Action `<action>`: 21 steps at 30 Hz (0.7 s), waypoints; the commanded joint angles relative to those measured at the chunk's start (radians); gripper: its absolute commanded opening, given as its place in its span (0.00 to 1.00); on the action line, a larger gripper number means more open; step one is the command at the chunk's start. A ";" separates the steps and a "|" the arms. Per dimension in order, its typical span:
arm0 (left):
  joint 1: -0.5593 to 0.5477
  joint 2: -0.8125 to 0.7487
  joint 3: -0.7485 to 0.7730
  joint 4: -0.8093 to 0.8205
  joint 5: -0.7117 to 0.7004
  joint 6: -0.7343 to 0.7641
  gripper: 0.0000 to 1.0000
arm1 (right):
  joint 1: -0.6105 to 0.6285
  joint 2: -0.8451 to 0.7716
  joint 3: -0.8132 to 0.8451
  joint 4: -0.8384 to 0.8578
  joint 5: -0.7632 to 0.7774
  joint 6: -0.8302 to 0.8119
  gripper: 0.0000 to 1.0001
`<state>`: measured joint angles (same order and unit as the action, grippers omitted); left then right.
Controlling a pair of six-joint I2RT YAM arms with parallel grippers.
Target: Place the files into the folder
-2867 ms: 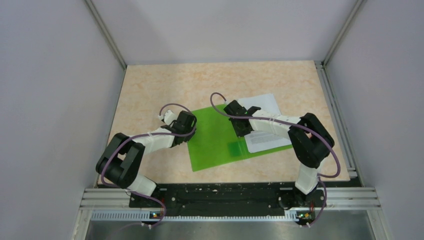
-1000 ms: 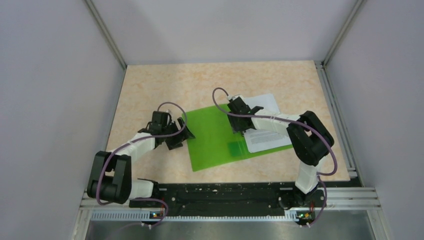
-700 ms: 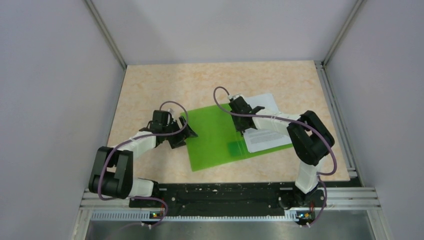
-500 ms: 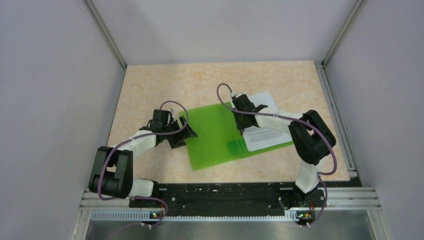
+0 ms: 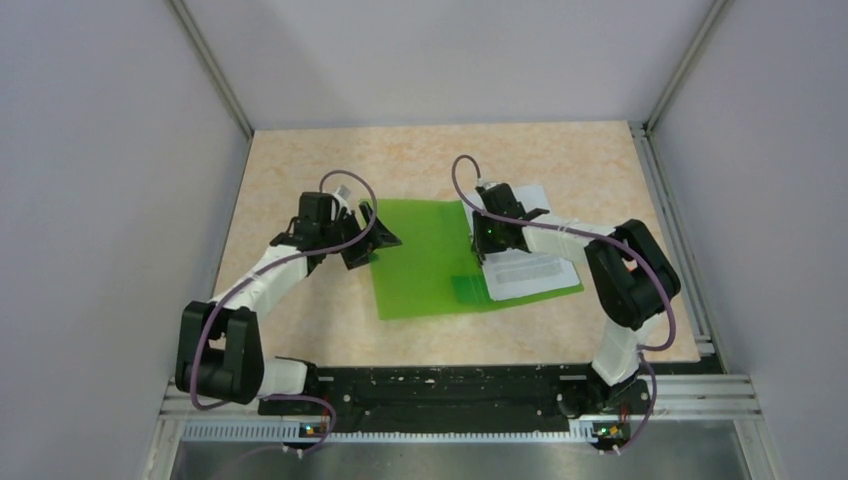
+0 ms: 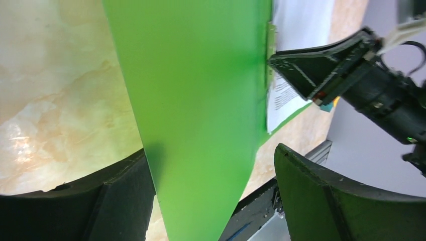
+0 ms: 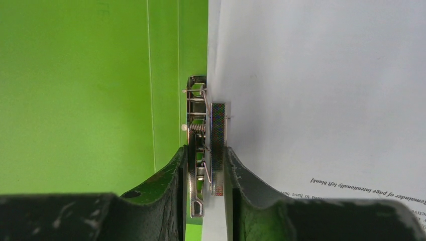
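Two claws: right claw (image 7: 205, 153) pinched on the metal clip (image 7: 217, 135), left claw (image 6: 211, 153) spread wide, nothing held. Files (image 7: 321, 75) could be clamped askew if the clip slips.

The folder (image 5: 425, 265) is smooth, glossy green plastic. On its right half, the sheets (image 5: 530, 275) are thin matt white paper with black print. At the folder's spine, the clip (image 7: 217, 145) is bright bare metal with a wire spring. The fingers (image 7: 166, 186) of the right gripper (image 7: 205, 150) are scuffed matt black plastic. Beneath the folder, the table (image 5: 400, 160) is beige, marbled, softly shiny.
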<state>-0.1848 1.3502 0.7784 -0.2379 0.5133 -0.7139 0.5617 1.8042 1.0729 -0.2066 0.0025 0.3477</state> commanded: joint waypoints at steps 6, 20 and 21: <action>-0.002 -0.120 0.138 -0.001 0.104 0.000 0.86 | 0.035 0.011 -0.048 0.058 -0.171 0.152 0.41; -0.044 -0.135 0.290 -0.048 0.140 0.008 0.86 | 0.162 0.065 0.069 0.165 -0.217 0.325 0.56; -0.052 -0.137 0.296 -0.053 0.136 0.007 0.86 | 0.161 0.051 0.075 0.150 -0.203 0.319 0.57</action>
<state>-0.2092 1.2430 1.0119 -0.2939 0.6312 -0.7147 0.7147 1.8641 1.0946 -0.0498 -0.2035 0.6361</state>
